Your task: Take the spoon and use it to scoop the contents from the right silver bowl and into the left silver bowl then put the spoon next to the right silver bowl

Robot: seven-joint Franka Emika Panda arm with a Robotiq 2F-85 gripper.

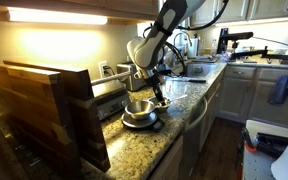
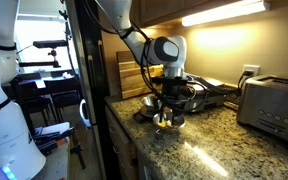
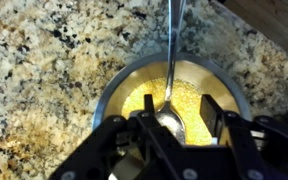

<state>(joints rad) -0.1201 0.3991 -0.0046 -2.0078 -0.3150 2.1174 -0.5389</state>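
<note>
Spoon (image 3: 171, 60), resting in yellow-filled right silver bowl (image 3: 117, 77)

The right silver bowl (image 3: 114, 90) sits on the table (image 3: 44, 60) directly beneath the jaws. The spoon (image 3: 170, 70) lies in it, scoop end between the jaws and handle running away from them across the far rim. In an exterior view, the left silver bowl (image 2: 147, 103) stands just beside the jaws. A cutting board (image 2: 132, 72) is behind them, and a toaster (image 2: 274, 105) is well apart on the opposite side.
</note>
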